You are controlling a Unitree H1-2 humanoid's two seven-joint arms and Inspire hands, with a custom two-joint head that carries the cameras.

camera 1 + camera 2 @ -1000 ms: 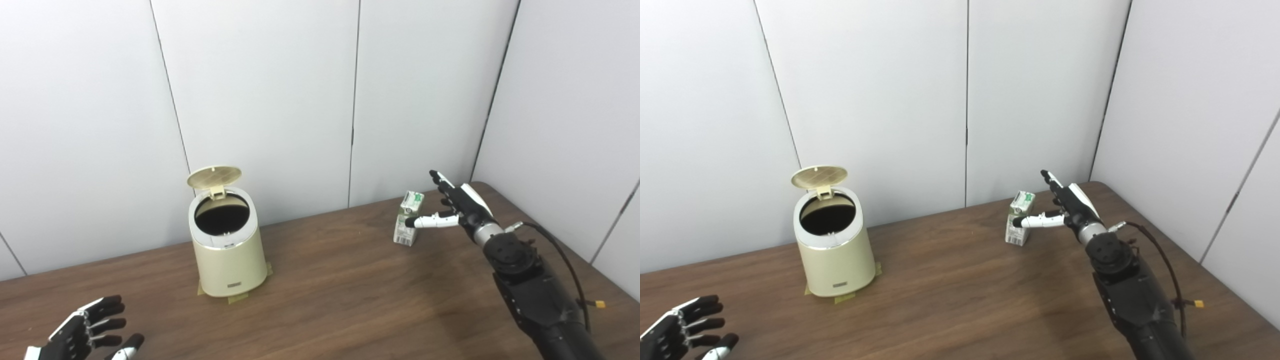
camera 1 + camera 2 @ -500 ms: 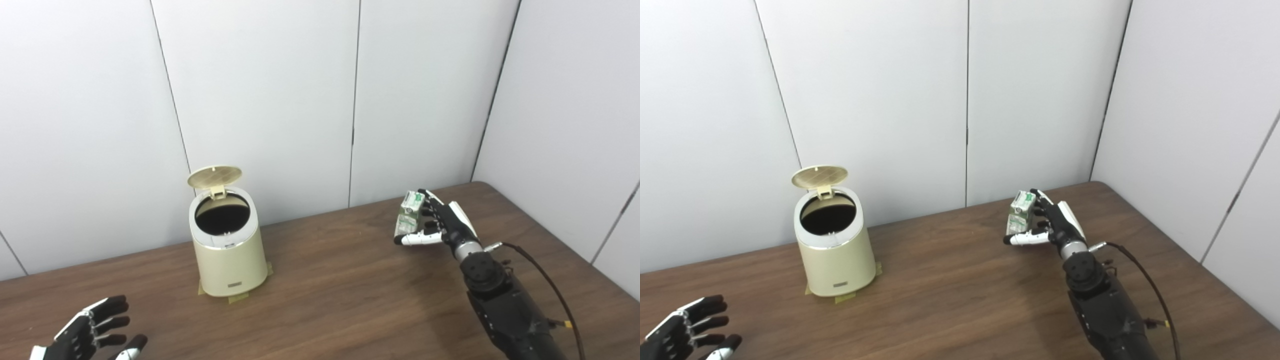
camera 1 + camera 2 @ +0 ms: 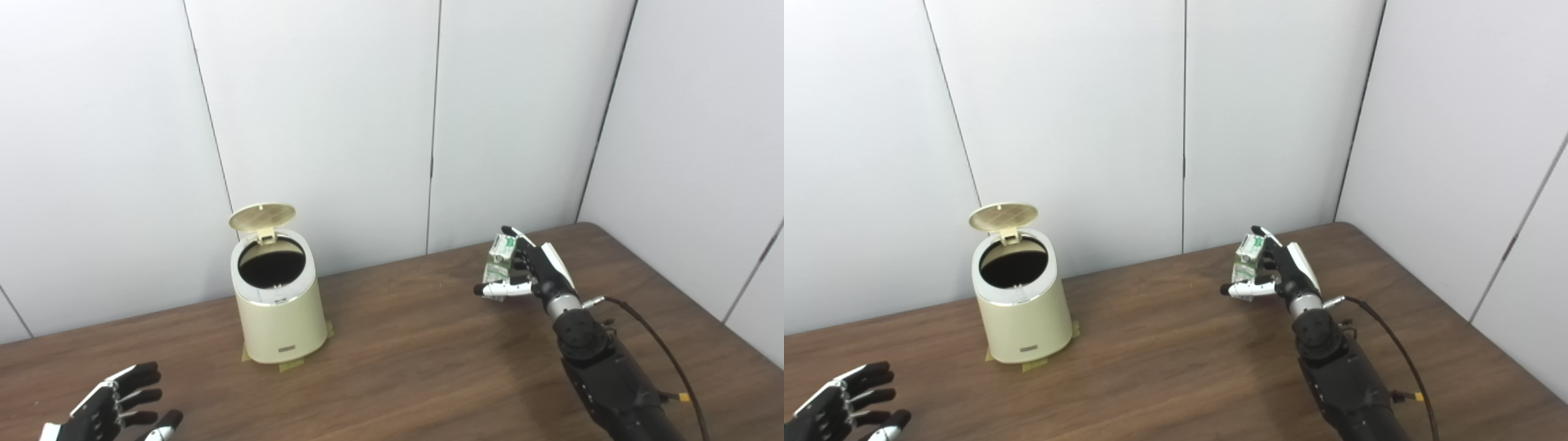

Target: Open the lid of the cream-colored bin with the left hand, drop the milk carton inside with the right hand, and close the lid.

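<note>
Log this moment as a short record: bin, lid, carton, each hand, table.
bin: cream-colored bin upright on the table, left of centre, pieces of tape under its base
lid: lid flipped up at the back, opening dark
carton: milk carton standing on the table between the right hand's open fingers, to the right of the bin; not yet held
right hand: right hand closing around the carton
left hand: left hand open, low at the near left, holding nothing
table: brown wooden table
</note>
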